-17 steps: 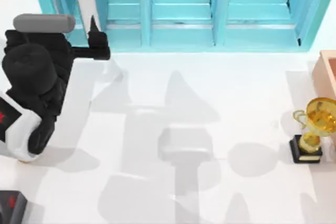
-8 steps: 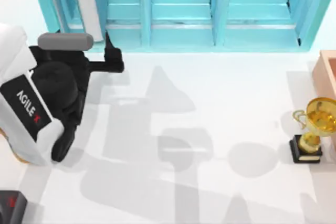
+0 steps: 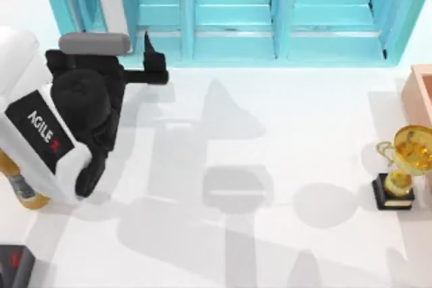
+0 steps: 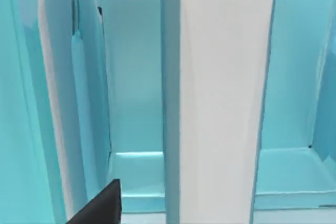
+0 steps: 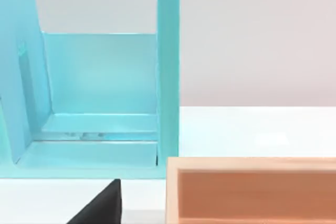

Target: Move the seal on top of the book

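A light turquoise shelf unit (image 3: 270, 18) lines the back of a white table (image 3: 283, 139). In its left bay, a teal-blue book (image 3: 111, 5) shows white page edges. Right of the shelf, a gold trophy (image 3: 408, 160) tops a black base beside a salmon-orange box (image 5: 252, 190). The black-and-white left arm (image 3: 61, 133) carries white lettering with a red mark, above an amber bottle (image 3: 23, 190).

My left arm's tool (image 3: 150, 65) hovers at the table's far-left side.
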